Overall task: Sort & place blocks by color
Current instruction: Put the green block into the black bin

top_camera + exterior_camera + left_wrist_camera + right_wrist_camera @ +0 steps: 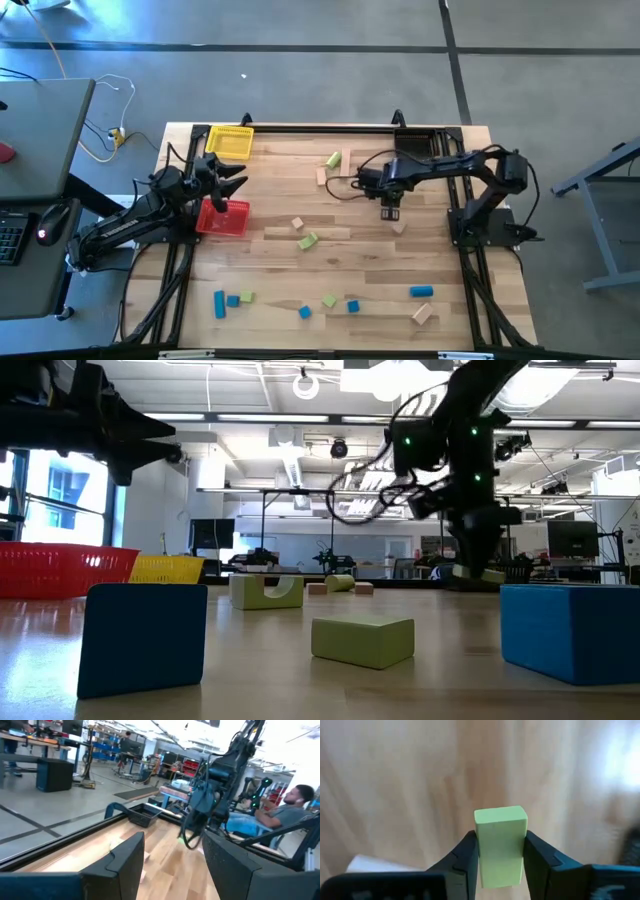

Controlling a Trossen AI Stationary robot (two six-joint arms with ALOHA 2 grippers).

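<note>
My right gripper [391, 208] is shut on a light green block [500, 845] right of the table's middle, a little above the wood; it also shows in the low view [478, 568]. A tan block [400, 228] lies just near of it. My left gripper [225, 185] hangs open and empty over the red bin [224, 217], and its fingers stand wide apart in the left wrist view [172, 865]. Other blue, green and tan blocks lie flat on the table: a green one [308, 241] mid-table, and blue ones [421, 291] along the near edge. My right gripper pinches the green block by two opposite sides [481, 847] between its two fingers. The fingers point down from above. The block's free end [500, 815] sticks out beyond the fingertips, and the block looks lifted just clear of the table.
A yellow bin [230, 141] stands at the far left and a black bin [145, 815] at the far edge. Green and tan blocks [333, 159] lie by the far middle. In the low view, blue blocks [140, 635] and a green one [362, 638] sit close. A person [290, 812] sits beyond the table.
</note>
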